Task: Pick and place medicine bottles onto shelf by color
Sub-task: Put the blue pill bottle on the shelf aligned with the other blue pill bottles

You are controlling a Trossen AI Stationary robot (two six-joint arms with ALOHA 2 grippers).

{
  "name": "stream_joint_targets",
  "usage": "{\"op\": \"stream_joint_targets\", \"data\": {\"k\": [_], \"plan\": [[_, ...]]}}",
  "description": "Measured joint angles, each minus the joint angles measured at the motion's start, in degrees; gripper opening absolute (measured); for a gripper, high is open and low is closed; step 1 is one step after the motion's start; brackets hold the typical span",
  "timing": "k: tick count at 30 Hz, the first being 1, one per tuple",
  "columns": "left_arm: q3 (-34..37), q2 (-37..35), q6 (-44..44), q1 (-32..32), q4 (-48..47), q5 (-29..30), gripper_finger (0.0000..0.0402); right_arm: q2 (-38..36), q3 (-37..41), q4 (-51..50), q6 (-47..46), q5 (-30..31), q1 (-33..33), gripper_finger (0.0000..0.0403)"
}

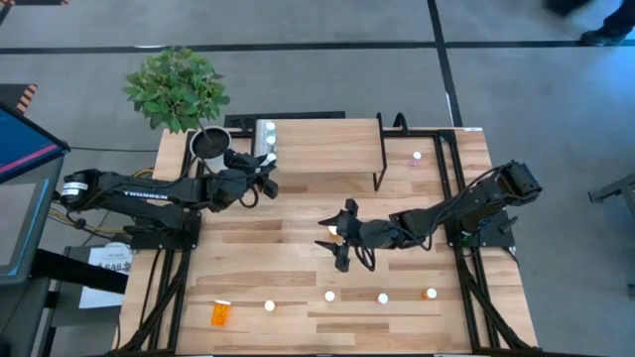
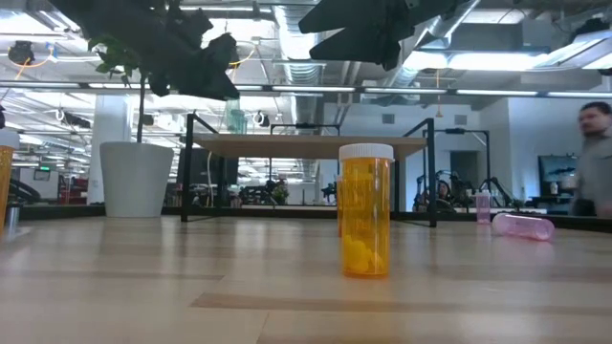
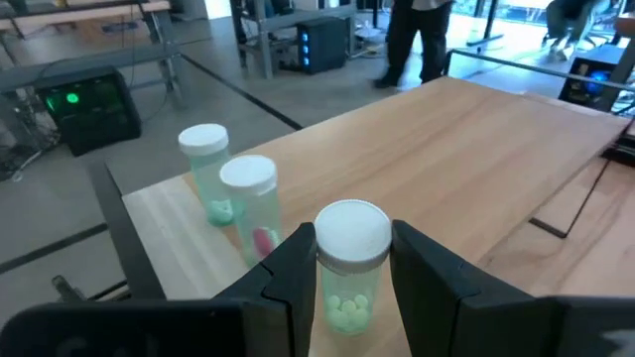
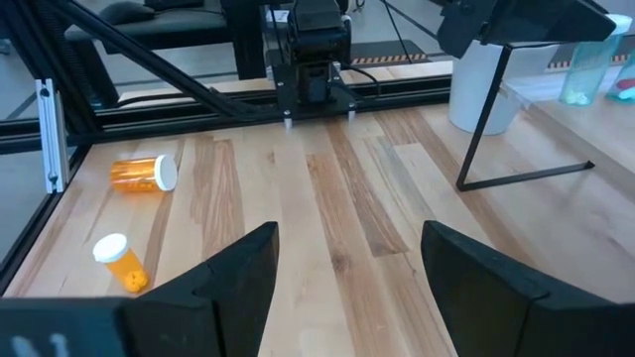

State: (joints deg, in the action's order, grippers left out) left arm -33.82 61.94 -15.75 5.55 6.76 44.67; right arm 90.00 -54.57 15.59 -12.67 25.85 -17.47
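A green bottle (image 3: 349, 268), clamped in the left hand (image 3: 349, 273) above the shelf's (image 1: 327, 149) left edge beside 2 others, needs lowering and release, while the right hand (image 4: 347, 260) hovers open and empty mid-surface.

Grey floor (image 1: 516, 40) with dark lines; exposed ceiling ducts (image 2: 287, 19) and strip lights; a person (image 2: 595, 158) stands behind the counter (image 2: 287, 296).

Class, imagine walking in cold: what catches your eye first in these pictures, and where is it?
The left tool grips a white-capped green bottle over the shelf, beside two bottles already standing at its plant-side end. The right tool hovers open and empty mid-table, and an orange bottle looms large in the low view.
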Motion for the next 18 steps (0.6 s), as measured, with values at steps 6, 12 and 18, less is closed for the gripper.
{"op": "stream_joint_targets", "data": {"k": [6,12,18], "plan": [[0.0,0.0,0.2,1.7,-0.3,-0.9,0.0096,0.0,0.0,0.0,0.0,0.0,0.0,0.0270],[0.0,0.0,0.0,3.1,-1.6,-3.9,0.0096,0.0,0.0,0.0,0.0,0.0,0.0,0.0270],[0.0,0.0,0.0,4.0,-2.3,-4.3,0.0096,0.0,0.0,0.0,0.0,0.0,0.0,0.0270]]}}
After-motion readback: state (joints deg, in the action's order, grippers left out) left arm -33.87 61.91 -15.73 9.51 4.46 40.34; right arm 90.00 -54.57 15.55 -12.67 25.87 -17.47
